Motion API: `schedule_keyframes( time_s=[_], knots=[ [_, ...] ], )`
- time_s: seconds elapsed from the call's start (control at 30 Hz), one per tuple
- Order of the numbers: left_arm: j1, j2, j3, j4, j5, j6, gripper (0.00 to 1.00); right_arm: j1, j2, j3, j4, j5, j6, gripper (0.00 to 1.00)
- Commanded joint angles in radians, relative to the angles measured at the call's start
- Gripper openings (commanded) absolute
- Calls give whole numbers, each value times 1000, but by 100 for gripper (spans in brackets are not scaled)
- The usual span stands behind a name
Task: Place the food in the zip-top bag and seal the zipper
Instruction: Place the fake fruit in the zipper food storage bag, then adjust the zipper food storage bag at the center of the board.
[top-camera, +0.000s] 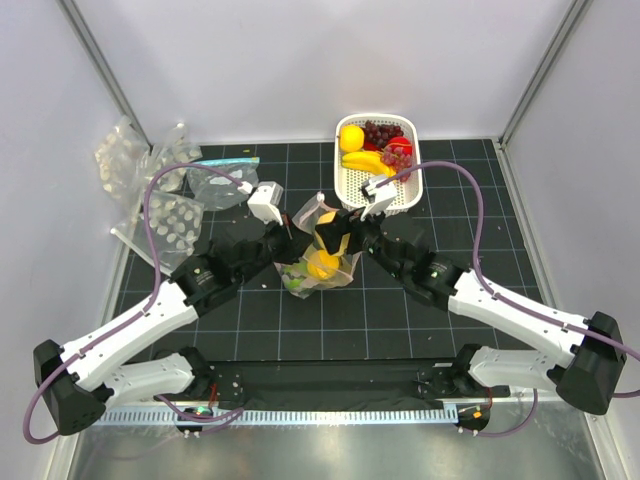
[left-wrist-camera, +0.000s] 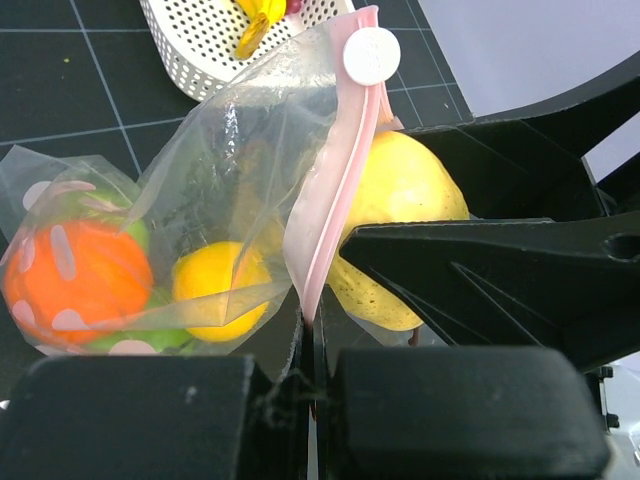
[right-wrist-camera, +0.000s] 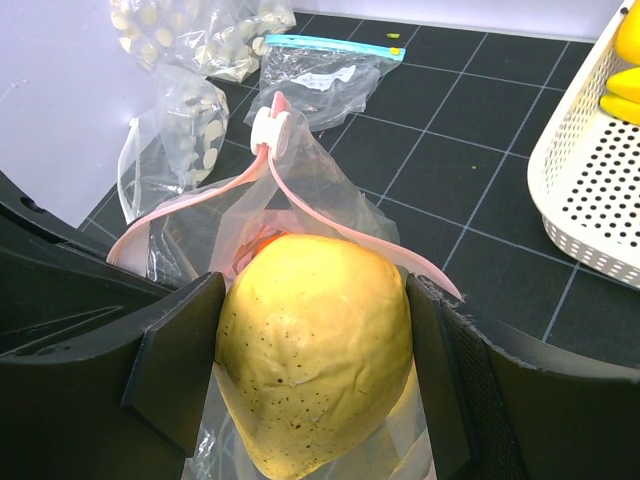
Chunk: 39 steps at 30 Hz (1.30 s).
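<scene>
The zip-top bag (top-camera: 318, 270) stands open at mid-table, holding an orange fruit (left-wrist-camera: 75, 280), a lemon (left-wrist-camera: 220, 285) and something green. My left gripper (left-wrist-camera: 310, 340) is shut on its pinkish zipper strip (left-wrist-camera: 335, 200) and holds that side of the mouth up, with the white slider (left-wrist-camera: 370, 55) at the top. My right gripper (right-wrist-camera: 315, 370) is shut on a speckled yellow pear (right-wrist-camera: 315, 350), held at the open mouth of the bag (right-wrist-camera: 330, 200). In the top view the left gripper (top-camera: 290, 245) and right gripper (top-camera: 335, 235) meet over the bag.
A white perforated basket (top-camera: 343, 180) at the back right holds a lemon, bananas, grapes and something red. A flat clear bag with a teal strip (top-camera: 225, 180) and several dotted bags (top-camera: 165, 215) lie at the back left. White walls enclose the table.
</scene>
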Motion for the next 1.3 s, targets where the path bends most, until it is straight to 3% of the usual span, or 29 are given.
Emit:
schedule_keyframes(
  time_s=[0.0,0.07,0.1,0.17,0.2,0.67,1.03,1.27],
  knots=[
    [-5,-6,-2,66,22,12,0,4,1,17,57,17,3,52],
    [-5,-2,-1,65,23,11,0,4,-1,19,49,22,6,62],
    [-5,-2,-1,65,22,11,0,4,-1,19,45,26,11,80],
    [-5,-4,-4,66,22,8,0,4,-4,22,30,51,14,97],
    [-5,-2,-8,69,22,5,0,6,-8,22,26,60,16,100],
    [-4,-7,-13,38,-84,-24,1,4,-64,-3,22,61,-9,100],
    [-5,-5,-17,28,-147,-30,1,3,-231,-84,55,175,-39,100],
    [-4,-45,-36,26,-207,-26,1,4,-228,-76,39,216,-41,99]
  ],
)
